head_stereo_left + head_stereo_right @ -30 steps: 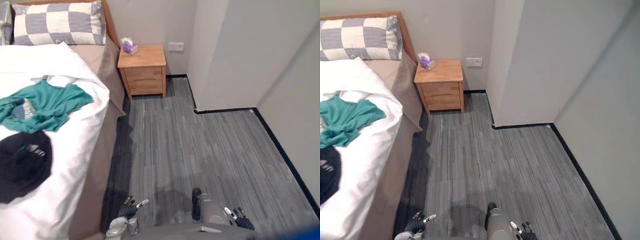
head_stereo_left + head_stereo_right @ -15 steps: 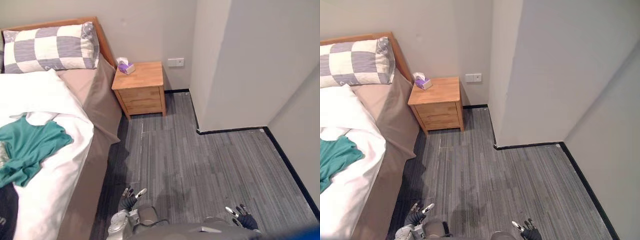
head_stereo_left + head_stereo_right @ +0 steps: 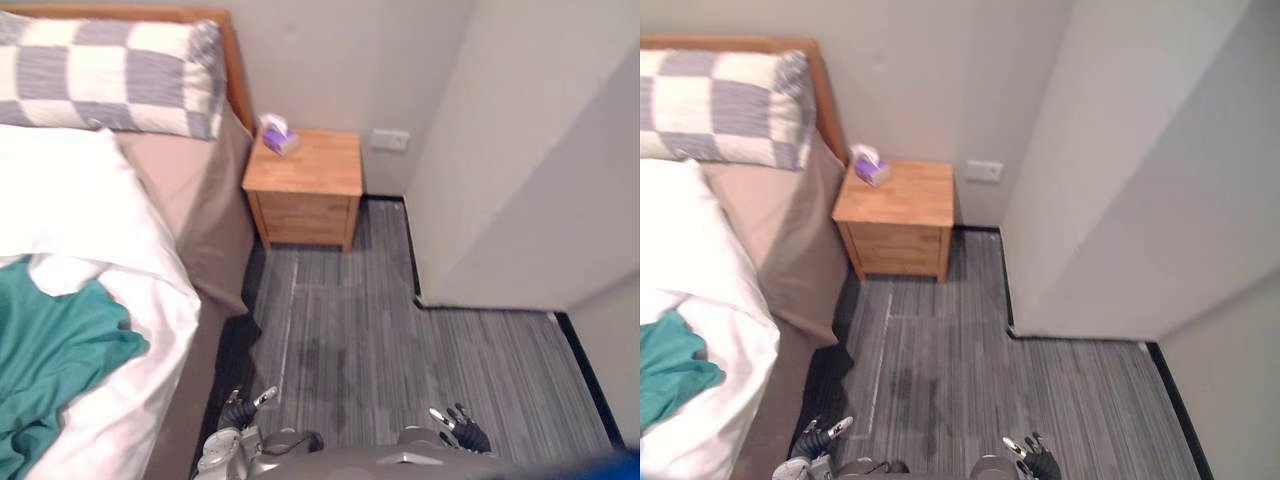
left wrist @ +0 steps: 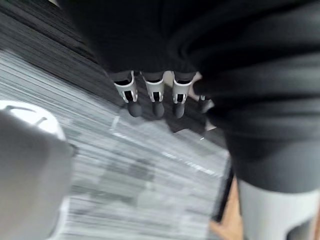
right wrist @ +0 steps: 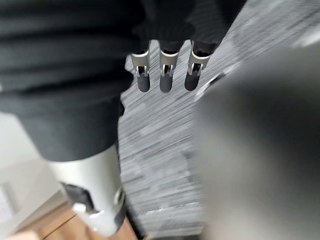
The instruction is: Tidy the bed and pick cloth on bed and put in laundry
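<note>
Teal cloth lies crumpled on the white-covered bed.

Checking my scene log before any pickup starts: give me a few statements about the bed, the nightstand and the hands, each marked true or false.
1. A teal cloth lies on the white duvet. True.
2. The left hand is closed on the teal cloth. False: it hangs low over the grey floor, fingers relaxed, holding nothing.
3. A tissue box stands on the wooden nightstand. True.
4. The checked pillow lies on the floor. False: it lies at the head of the bed.
5. The right hand holds nothing. True.
</note>
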